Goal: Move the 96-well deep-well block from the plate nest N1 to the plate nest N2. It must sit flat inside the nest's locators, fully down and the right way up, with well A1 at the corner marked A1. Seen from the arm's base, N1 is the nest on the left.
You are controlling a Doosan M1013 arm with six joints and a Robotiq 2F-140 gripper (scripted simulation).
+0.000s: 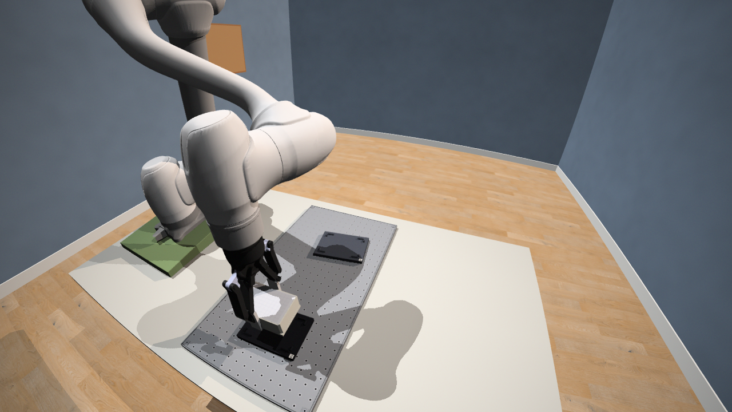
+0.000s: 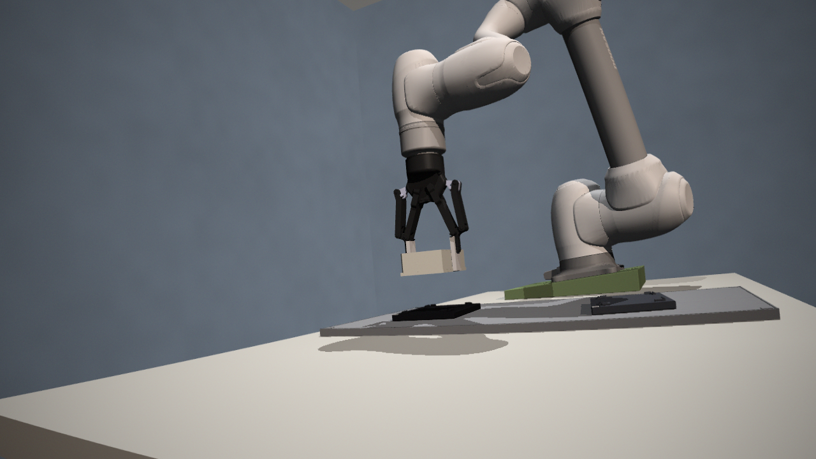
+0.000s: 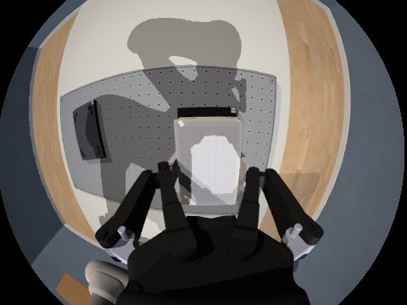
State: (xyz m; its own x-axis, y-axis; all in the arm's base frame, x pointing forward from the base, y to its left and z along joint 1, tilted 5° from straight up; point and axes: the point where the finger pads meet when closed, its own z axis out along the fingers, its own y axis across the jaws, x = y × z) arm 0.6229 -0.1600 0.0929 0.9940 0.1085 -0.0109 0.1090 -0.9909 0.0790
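Observation:
My gripper [image 1: 263, 302] is shut on the beige 96-well deep-well block [image 1: 276, 308], one finger on each of two opposite side walls. The block hangs level in the air, well above the black plate nest N2 [image 1: 276, 333]. In the side view the gripper [image 2: 431, 251] holds the block [image 2: 431, 262] clear above N2 [image 2: 436, 311]. In the wrist view the block [image 3: 209, 166] covers most of N2 [image 3: 206, 113]; only the nest's far edge shows. The empty nest N1 [image 1: 340, 246] lies farther along the plate, also in the side view [image 2: 632, 303] and the wrist view [image 3: 90, 131].
Both nests sit on a grey perforated baseplate [image 1: 317, 286] on a cream mat. The arm's base stands on a green block [image 1: 168, 248] to the left of the plate. Wooden floor surrounds the mat.

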